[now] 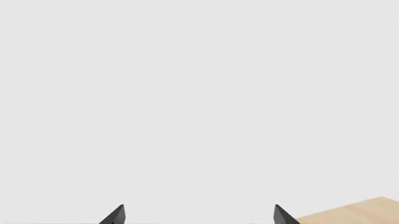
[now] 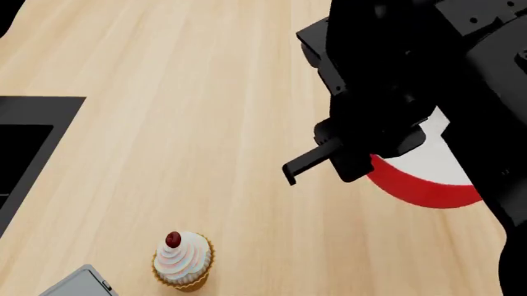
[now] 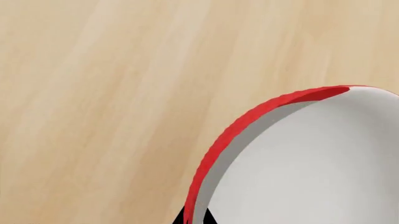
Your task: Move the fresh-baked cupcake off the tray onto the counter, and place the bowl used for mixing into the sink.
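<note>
The right arm's fingers (image 3: 194,217) pinch the rim of the red bowl (image 2: 428,179) on the tabletop (image 2: 206,111), the sink (image 2: 24,135) well away on the left-arm side.

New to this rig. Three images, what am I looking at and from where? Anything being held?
These are simulator renders of a wheeled robot with two arms, each ending in a pincer.

Head view: looks down on a wooden counter. The cupcake stands on the wood beside a corner of the grey tray. The black sink is at the left edge. The dark mass is the right arm, over the red-and-white bowl.

Right wrist view: the right pincer straddles the bowl's rim, one tip on each side; whether it has clamped is unclear.

Left wrist view: the left pincer is open, holding nothing, facing a blank background.
</note>
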Available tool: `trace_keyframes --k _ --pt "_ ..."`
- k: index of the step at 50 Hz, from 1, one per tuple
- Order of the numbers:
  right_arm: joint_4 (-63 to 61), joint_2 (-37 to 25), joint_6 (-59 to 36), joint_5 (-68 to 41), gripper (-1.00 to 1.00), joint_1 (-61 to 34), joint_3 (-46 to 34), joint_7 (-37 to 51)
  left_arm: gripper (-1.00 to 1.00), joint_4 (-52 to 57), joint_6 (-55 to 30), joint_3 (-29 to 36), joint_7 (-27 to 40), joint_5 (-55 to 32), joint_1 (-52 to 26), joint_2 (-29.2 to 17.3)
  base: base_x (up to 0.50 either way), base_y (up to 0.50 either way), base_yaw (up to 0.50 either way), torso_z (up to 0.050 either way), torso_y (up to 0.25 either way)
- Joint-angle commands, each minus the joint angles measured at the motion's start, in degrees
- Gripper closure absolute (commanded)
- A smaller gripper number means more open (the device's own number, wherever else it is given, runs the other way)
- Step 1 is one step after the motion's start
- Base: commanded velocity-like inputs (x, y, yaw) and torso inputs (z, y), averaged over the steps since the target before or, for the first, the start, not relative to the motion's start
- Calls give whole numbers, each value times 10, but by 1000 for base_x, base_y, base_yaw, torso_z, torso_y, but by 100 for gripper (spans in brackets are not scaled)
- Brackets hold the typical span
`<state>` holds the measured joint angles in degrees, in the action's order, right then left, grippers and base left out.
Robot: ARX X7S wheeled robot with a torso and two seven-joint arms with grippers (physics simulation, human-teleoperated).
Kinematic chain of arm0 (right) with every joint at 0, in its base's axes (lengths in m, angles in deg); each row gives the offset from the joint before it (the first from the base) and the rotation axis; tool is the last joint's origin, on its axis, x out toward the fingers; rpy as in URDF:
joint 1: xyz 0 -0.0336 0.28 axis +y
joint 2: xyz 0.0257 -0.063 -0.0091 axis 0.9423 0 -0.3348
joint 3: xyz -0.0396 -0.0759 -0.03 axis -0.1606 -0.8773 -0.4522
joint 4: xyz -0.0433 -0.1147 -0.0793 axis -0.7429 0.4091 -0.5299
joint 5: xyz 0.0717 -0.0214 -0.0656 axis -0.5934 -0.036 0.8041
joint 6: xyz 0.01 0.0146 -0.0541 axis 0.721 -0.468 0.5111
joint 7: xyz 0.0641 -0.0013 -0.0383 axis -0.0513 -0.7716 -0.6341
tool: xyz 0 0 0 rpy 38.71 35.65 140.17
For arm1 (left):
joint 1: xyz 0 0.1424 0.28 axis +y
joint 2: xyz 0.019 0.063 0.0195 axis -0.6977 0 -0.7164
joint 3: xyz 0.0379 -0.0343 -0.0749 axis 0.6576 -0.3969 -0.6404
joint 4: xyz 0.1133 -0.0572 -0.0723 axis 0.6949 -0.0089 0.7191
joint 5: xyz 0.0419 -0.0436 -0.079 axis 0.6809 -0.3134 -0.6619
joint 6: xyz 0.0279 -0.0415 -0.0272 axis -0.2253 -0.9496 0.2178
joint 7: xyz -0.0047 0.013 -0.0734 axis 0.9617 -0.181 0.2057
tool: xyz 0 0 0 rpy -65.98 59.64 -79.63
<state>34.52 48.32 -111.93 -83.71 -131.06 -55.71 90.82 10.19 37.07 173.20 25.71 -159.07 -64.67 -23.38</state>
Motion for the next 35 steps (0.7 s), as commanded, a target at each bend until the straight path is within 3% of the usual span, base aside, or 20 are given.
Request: trace_keyframes --k 1,12,35 --pt "-22 4 8 -11 100 -20 -73 -22 -100 1 13 -16 0 19 1 0 0 0 0 0 0" --pt "-23 4 9 -26 100 -23 -67 -2 -100 1 11 -15 0 18 0 0 0 0 0 0 1" --pt "-31 8 23 -18 100 -32 -81 -14 -100 0 14 -18 0 19 1 0 -143 126 0 0 0"
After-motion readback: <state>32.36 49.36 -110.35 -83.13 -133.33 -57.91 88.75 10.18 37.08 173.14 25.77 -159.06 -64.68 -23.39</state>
